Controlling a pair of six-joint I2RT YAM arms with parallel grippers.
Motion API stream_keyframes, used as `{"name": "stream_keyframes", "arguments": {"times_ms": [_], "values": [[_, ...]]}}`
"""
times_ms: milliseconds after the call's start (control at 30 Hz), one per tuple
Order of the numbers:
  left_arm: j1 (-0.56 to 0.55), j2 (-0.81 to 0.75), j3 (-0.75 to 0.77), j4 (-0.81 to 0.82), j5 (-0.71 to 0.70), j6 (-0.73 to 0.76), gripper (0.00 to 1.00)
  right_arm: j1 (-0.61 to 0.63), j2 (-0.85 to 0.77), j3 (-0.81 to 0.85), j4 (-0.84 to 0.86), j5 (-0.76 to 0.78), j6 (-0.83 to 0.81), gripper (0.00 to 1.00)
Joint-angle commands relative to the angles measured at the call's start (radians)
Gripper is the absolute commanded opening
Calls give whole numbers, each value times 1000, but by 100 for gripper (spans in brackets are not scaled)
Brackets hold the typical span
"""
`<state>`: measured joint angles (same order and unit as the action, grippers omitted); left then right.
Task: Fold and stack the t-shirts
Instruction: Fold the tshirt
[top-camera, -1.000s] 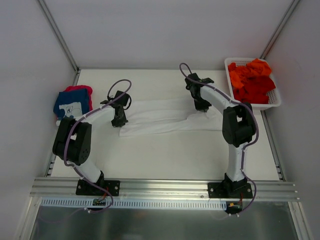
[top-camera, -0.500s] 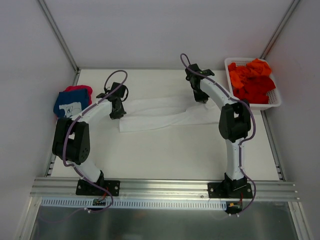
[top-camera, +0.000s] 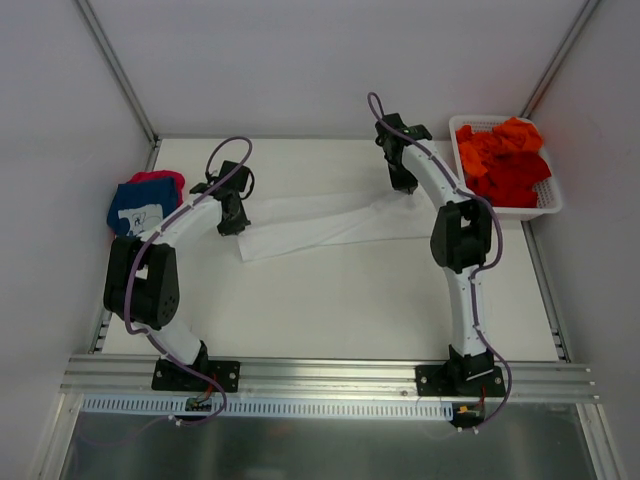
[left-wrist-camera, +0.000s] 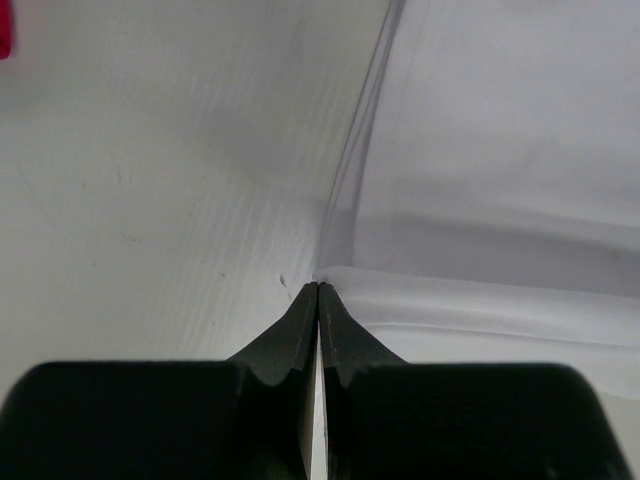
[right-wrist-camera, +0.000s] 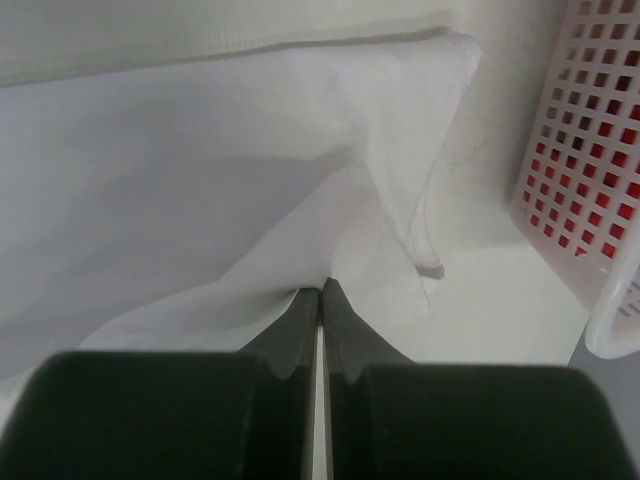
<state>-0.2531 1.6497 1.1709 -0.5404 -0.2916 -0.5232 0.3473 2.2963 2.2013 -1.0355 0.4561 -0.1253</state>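
White t-shirt (top-camera: 330, 222) mid-fold, left hand (left-wrist-camera: 317, 292) and right hand (right-wrist-camera: 322, 287) both clamped on its edge; next I'd carry both over together.

This looks like a robotics lab test cell. A plain white bench (top-camera: 330, 300) is boxed in by blank white panel walls (top-camera: 300, 60) on grey metal struts (top-camera: 115, 65). A white-and-black left robot arm (top-camera: 185, 228) and its right twin (top-camera: 432, 182), looped with purple cables (top-camera: 225, 150), are bolted to a slotted aluminium rail (top-camera: 330, 372).

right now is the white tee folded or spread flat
Partly folded: the white tee lies as a narrow doubled band, its ends pinched by the left gripper and right gripper.
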Motion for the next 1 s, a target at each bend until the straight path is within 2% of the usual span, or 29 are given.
{"name": "stream_keyframes", "arguments": {"times_ms": [0, 267, 600, 767, 967], "values": [[15, 18, 50, -24, -9, 28, 0, -14, 51, 26, -67, -13, -30, 0], [28, 114, 131, -26, -32, 38, 0, -16, 98, 29, -52, -17, -37, 0], [67, 240, 295, -33, -14, 51, 0, -16, 72, -15, -8, -2, -28, 0], [71, 275, 364, -35, 0, 63, 0, -16, 72, -23, -3, 1, -27, 0], [71, 248, 366, -36, 14, 49, 0, -16, 60, -37, -5, 7, -27, 0]]}}
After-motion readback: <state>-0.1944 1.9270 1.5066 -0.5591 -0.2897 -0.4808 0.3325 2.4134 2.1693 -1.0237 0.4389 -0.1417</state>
